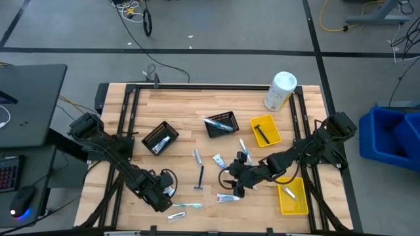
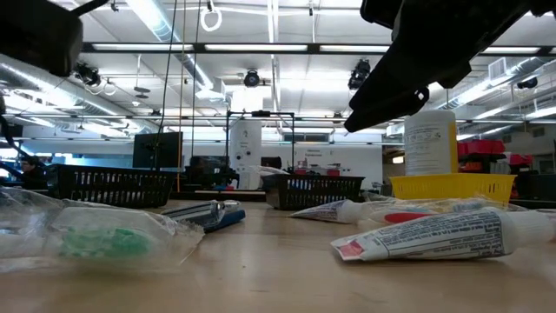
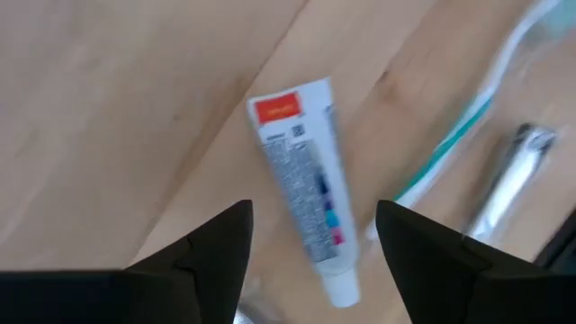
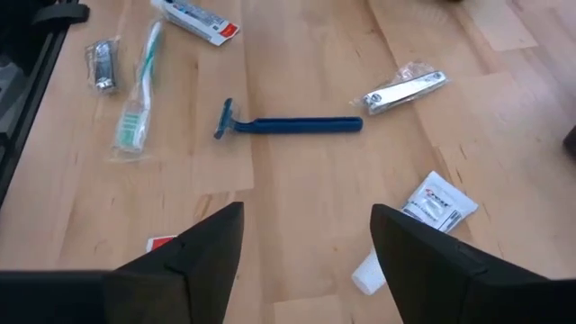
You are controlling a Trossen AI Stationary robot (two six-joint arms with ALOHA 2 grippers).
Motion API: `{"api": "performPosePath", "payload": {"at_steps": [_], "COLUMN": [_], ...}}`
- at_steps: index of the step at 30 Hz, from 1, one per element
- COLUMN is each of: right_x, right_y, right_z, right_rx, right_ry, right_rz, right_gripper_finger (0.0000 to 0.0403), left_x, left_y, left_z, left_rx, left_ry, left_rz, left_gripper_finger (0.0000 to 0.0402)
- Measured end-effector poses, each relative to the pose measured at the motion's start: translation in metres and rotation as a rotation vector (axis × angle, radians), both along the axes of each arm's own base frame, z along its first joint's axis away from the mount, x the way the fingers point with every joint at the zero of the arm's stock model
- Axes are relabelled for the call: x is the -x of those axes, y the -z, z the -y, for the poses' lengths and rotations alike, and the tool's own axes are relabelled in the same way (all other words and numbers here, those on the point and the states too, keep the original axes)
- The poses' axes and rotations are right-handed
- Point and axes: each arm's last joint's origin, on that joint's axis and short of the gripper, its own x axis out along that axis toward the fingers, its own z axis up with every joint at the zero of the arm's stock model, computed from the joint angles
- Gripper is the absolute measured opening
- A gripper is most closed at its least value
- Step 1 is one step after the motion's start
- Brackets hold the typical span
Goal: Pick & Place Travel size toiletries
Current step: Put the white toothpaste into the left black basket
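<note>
Small toiletries lie scattered on the near half of the wooden table. My left gripper [image 1: 164, 191] hovers open near the near edge; in its wrist view the fingers stand either side of a white toothpaste tube [image 3: 301, 198] that lies flat, untouched. A wrapped toothbrush [image 3: 450, 135] and a silvery packet [image 3: 513, 166] lie beside it. My right gripper [image 1: 237, 185] hangs open over the table's middle. Ahead of it lie a blue razor [image 4: 288, 124], a packed nail clipper [image 4: 405, 88] and the same wrapped toothbrush [image 4: 139, 90]. A white tube [image 4: 423, 216] lies by one finger.
Two black mesh baskets [image 1: 161, 136] [image 1: 221, 123] stand toward the far side, one holding a toothbrush. One yellow tray [image 1: 265, 130] sits right of them and a second [image 1: 293, 196] at the near right. A big white canister [image 1: 281, 90] stands at the far right corner.
</note>
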Motion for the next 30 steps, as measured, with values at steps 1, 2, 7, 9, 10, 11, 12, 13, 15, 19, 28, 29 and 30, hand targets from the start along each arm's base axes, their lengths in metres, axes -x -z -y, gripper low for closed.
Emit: {"api": "performPosePath", "payload": {"at_steps": [1,2,7,9,10,11,12,13,15,19,28,29,30], "right_x": [0.0,0.0,0.0,0.0,0.0,0.0,0.0,0.0,0.0,0.0,0.0,0.0,0.0], "right_y": [0.0,0.0,0.0,0.0,0.0,0.0,0.0,0.0,0.0,0.0,0.0,0.0,0.0], "right_z": [0.0,0.0,0.0,0.0,0.0,0.0,0.0,0.0,0.0,0.0,0.0,0.0,0.0], "right_rx": [0.001,0.001,0.002,0.001,0.002,0.002,0.002,0.002,0.002,0.002,0.003,0.002,0.003], "right_ry": [-0.002,-0.002,-0.002,-0.002,-0.002,-0.002,-0.002,-0.002,-0.002,-0.002,-0.003,-0.002,-0.002], "right_rz": [0.0,0.0,0.0,0.0,0.0,0.0,0.0,0.0,0.0,-0.001,-0.003,-0.003,-0.003], "right_gripper_finger": [0.0256,0.0257,0.0257,0.0253,0.025,0.0248,0.0245,0.0243,0.0238,0.0232,0.0233,0.0234,0.0236], "left_x": [0.002,0.004,0.003,0.002,0.001,0.0,0.0,0.0,0.0,-0.002,-0.01,-0.01,-0.009], "left_y": [0.002,0.004,0.005,0.004,0.004,0.004,0.004,0.004,0.003,0.007,0.034,0.035,0.035], "left_z": [-0.001,-0.001,-0.002,-0.001,0.0,0.0,0.0,0.0,0.0,0.001,0.013,0.013,0.012], "left_rx": [-0.008,-0.017,-0.039,-0.039,-0.033,-0.032,-0.034,-0.038,-0.045,-0.051,-0.065,-0.07,-0.076], "left_ry": [0.003,0.0,-0.015,-0.01,-0.008,-0.009,-0.01,-0.012,-0.015,-0.026,0.025,0.024,0.02], "left_rz": [-0.006,-0.009,0.022,0.047,0.057,0.065,0.072,0.08,0.085,0.089,0.012,0.01,0.008], "left_gripper_finger": [0.0247,0.0247,0.0247,0.0247,0.0247,0.0247,0.0247,0.0247,0.0247,0.0247,0.0247,0.0247,0.0247]}}
